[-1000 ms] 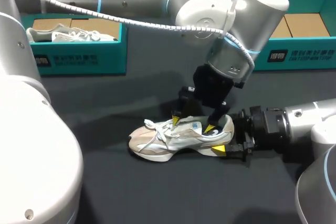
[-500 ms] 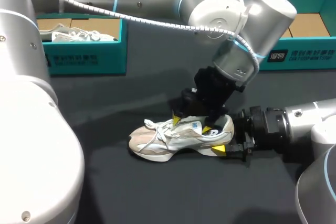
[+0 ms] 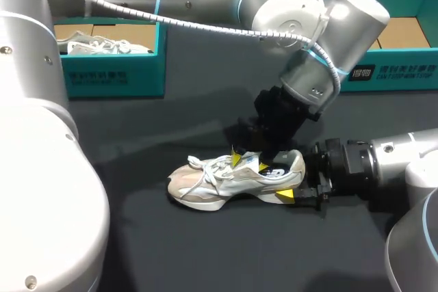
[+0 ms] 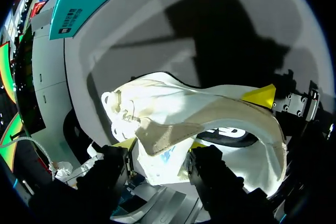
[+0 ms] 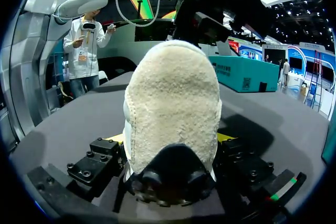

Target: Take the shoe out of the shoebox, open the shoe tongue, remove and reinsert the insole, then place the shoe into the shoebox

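A white and beige shoe (image 3: 226, 181) lies on its sole on the dark table, toe pointing left. My left gripper (image 3: 250, 163) comes down on it from above. Its fingers are half closed on the white shoe tongue (image 4: 168, 128), one yellow tip on the lace side and one inside the opening. In the left wrist view the tongue fills the gap of that gripper (image 4: 161, 144). My right gripper (image 3: 295, 179) is at the heel end, shut on the shoe across its fleecy heel (image 5: 173, 108). In the right wrist view this gripper (image 5: 170, 140) shows yellow slivers on both sides of the heel.
A teal shoebox (image 3: 109, 76) stands at the back left with another white shoe (image 3: 102, 46) in it. A second teal shoebox (image 3: 390, 73) with a brown cardboard floor stands at the back right. The left arm spans the table's back.
The left gripper's fingers have drawn together around the tongue and its wrist has shifted slightly right. The shoe and the right gripper have stayed put.
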Robot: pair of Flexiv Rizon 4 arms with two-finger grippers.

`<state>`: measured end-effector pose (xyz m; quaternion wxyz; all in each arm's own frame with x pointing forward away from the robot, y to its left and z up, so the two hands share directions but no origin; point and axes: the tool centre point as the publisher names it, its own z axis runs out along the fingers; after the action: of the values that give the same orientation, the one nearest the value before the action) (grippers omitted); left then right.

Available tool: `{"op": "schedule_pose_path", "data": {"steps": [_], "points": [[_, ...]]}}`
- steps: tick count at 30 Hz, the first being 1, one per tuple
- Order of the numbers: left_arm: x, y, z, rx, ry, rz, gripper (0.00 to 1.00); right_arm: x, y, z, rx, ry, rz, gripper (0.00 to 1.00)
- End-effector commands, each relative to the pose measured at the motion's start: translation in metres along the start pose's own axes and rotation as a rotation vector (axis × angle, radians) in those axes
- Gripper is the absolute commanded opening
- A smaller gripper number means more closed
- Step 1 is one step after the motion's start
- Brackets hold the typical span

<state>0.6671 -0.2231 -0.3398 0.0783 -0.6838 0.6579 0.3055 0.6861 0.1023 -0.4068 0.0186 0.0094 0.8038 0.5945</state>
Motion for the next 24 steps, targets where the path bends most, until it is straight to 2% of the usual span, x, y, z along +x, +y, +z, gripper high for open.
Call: {"op": "schedule_pose_path", "data": {"steps": [1, 6, 12, 14, 17, 22, 24], "points": [[-0.008, 0.003, 0.000, 0.005, 0.013, 0.003, 0.46, 0.001, 0.000, -0.001, 0.004, 0.000, 0.000, 0.00], [-0.013, 0.005, -0.003, 0.010, 0.026, 0.005, 0.45, 0.001, 0.000, -0.001, 0.004, 0.000, 0.000, 0.00], [-0.017, 0.005, -0.005, 0.011, 0.041, 0.013, 0.39, 0.001, 0.000, -0.001, 0.004, 0.000, 0.000, 0.00], [-0.018, 0.005, -0.005, 0.010, 0.043, 0.017, 0.35, 0.001, 0.000, -0.001, 0.004, 0.000, 0.000, 0.00], [-0.018, 0.005, -0.005, 0.008, 0.049, 0.023, 0.19, 0.001, 0.000, -0.001, 0.004, 0.000, 0.000, 0.00], [-0.020, 0.007, -0.005, 0.015, 0.054, 0.033, 0.00, 0.001, 0.000, -0.001, 0.004, 0.000, 0.000, 0.00], [-0.022, 0.010, -0.006, 0.026, 0.063, 0.035, 0.00, 0.001, 0.000, -0.001, 0.004, 0.000, 0.000, 0.00]]}}
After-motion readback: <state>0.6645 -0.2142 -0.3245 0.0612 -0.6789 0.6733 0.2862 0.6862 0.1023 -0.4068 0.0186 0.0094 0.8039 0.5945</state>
